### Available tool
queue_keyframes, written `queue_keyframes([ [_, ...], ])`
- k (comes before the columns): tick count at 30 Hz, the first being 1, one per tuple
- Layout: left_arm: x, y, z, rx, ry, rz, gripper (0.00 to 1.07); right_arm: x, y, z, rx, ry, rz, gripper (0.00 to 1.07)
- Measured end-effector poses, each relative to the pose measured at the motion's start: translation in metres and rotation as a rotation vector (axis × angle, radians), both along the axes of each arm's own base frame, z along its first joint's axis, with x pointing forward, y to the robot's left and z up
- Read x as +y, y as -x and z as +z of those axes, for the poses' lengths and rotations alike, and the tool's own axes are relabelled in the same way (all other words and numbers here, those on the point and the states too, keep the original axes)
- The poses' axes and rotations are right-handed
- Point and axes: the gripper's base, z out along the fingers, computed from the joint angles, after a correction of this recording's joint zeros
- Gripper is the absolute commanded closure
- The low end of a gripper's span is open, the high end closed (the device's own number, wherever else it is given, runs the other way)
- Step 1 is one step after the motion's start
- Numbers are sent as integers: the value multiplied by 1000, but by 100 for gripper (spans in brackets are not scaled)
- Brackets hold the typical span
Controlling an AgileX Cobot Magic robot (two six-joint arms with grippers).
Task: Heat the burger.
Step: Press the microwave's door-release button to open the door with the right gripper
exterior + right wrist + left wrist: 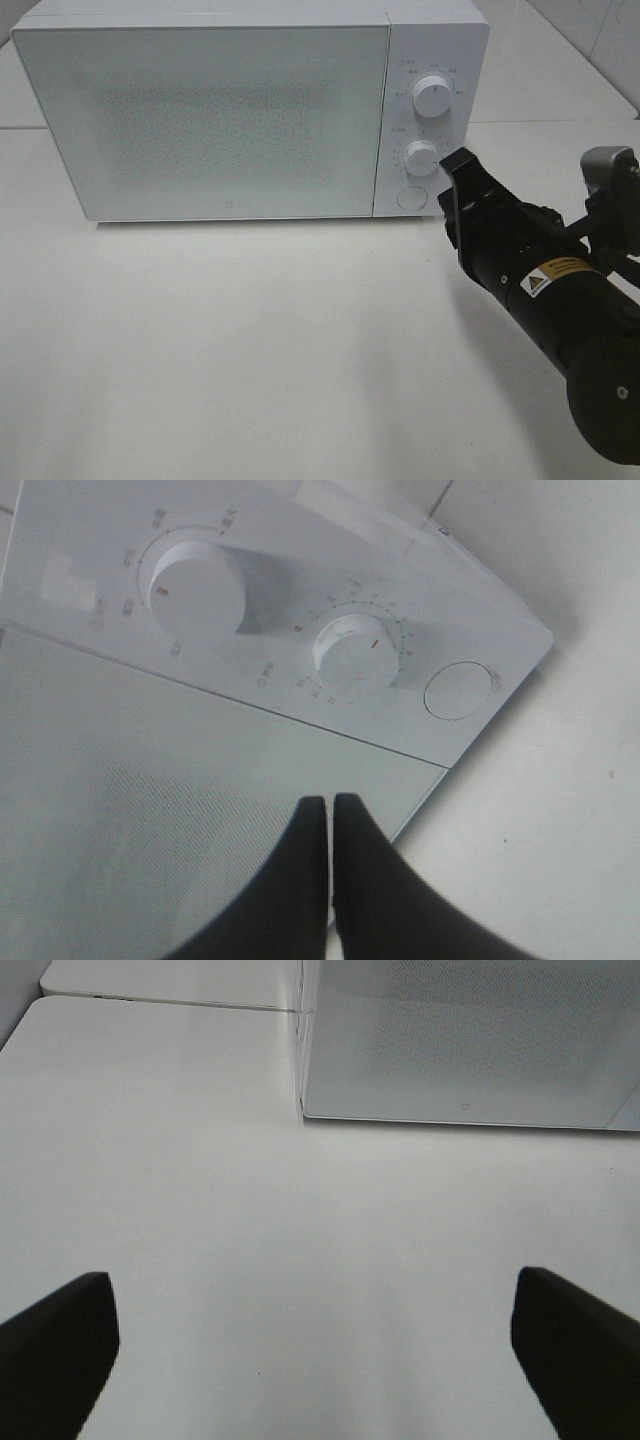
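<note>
The burger is out of view in all three views. A white microwave (200, 110) stands at the back of the table with its door closed. My right gripper (460, 165) hovers just in front of the control panel, close to the lower knob (421, 158). In the right wrist view its fingertips (330, 815) are pressed together, holding nothing, over the door's edge below the lower knob (352, 655). My left gripper (320, 1360) is open and empty above bare tabletop, in front of the microwave's (470, 1040) left corner.
The panel also carries an upper knob (432, 95) and a round button (409, 198). The white table (250, 340) spreads out in front of the microwave. A seam between table sections (170, 1002) runs behind its left side.
</note>
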Motion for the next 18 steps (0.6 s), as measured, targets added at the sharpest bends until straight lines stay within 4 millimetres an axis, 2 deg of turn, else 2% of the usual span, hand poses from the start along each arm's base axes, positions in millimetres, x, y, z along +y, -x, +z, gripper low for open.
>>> queue_keyframes([
  [4,0,0,0,0,0,0,7,-4,0,-1,21,-97,-76,107],
  [7,0,0,0,0,0,0,7,-13,0,-5,67,-185,-200,107],
  [18,0,0,0,0,0,0,7,-4,-8,-2,99,-247,-212,107],
])
